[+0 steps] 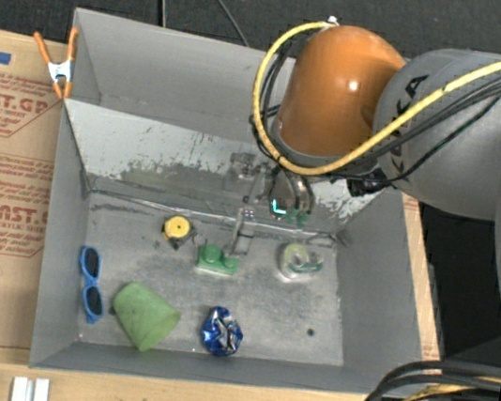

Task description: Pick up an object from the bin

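Your gripper [242, 239] hangs at the small green block [217, 260] in the middle of the bin [79, 147]. You can't tell its grip

The metal bin [148, 130] is looking scuffed and matt; the orange wrist cover [341, 86] is gleaming glossy; the crumpled blue wrapper [222, 331] is glinting.

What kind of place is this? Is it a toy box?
Likely a robot lab test station, not a toy box: a big robot arm hangs over a grey metal bin holding a few odd things, like blue sunglasses and a green cup.
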`<state>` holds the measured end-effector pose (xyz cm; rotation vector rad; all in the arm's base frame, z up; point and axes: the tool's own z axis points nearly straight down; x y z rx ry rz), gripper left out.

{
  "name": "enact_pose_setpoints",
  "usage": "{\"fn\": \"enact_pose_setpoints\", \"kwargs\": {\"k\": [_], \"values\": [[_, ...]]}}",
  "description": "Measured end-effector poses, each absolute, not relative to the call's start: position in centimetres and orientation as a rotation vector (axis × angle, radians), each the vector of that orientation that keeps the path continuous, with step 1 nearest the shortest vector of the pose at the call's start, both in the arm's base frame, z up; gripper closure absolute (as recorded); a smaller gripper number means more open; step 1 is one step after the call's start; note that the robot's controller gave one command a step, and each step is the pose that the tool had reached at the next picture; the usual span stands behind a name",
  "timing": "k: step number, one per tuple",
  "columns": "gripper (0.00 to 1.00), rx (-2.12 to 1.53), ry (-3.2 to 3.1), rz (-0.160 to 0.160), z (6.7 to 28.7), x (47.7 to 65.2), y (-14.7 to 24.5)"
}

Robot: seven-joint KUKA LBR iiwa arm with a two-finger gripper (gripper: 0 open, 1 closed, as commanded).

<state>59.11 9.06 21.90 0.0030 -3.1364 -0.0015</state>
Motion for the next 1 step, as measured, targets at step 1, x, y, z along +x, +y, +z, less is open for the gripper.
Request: {"fn": "enact_pose_setpoints", "kwargs": {"k": [1], "values": [[0.00, -0.225, -3.127, 0.000, 6.59, 57.69, 8.20]]}}
